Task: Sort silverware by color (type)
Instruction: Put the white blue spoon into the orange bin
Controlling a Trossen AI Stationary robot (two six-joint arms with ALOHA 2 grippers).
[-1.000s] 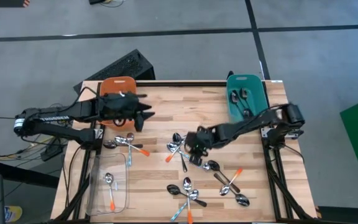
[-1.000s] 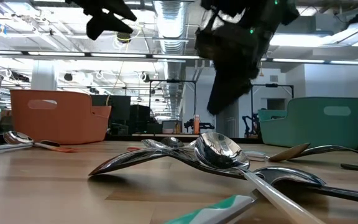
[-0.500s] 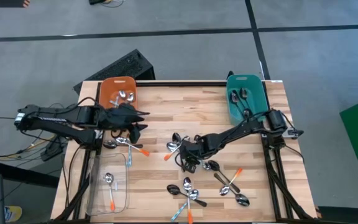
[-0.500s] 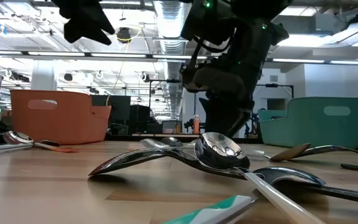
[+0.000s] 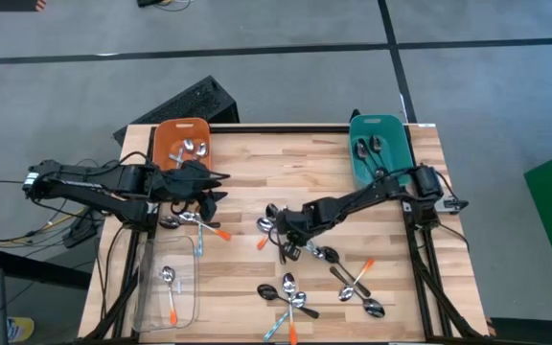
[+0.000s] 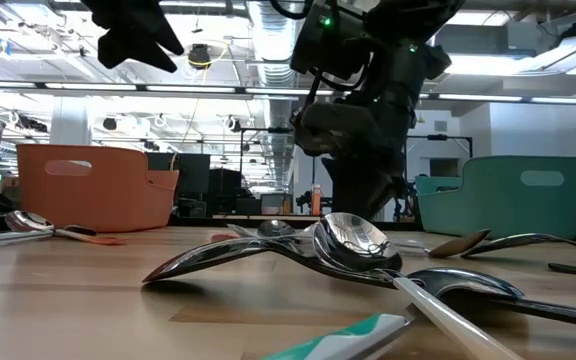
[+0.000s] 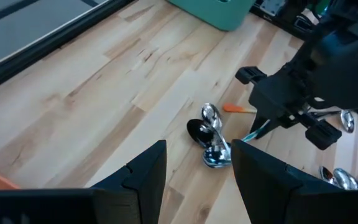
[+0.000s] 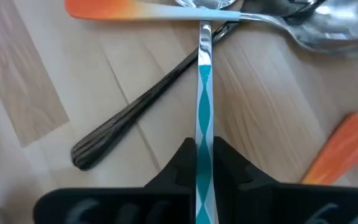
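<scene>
1. Handling: the blue-handled spoon (image 8: 204, 87) is judged light, stiff and slippery. Its handle is a thin flat strip, so it is likely to pivot or slide between the pads. The best hold is judged to be on the handle, across its narrow width and well clear of the bowl.

2. Obstruction: the spoon lies in a tangle. An orange-handled spoon (image 8: 148, 9) crosses its far end and a dark spoon (image 8: 145, 99) lies diagonally under it. Lifting may drag these neighbours along.

3. Appearance: the handle carries a twisted teal-and-white stripe. The bowl end is polished silver and is largely hidden under the crossing pieces.

4. Location: the cluster lies near the middle of the wooden table (image 5: 257, 163), slightly right of centre. More spoons lie in a near pile (image 5: 290, 295).

5. Right gripper (image 8: 204, 152): it is low over the central cluster. Its fingers are clenched on the striped handle, which runs out between the two tips.

6. Left gripper (image 7: 197, 171): it hovers above the left side of the table, beside the orange bin (image 5: 182, 141). Its fingers are released and hold nothing.

7. Destinations: the teal bin (image 5: 379, 146) at the far right holds dark spoons. The orange bin holds silver ones. A clear tray (image 5: 168, 287) at the near left holds an orange-handled piece.
</scene>
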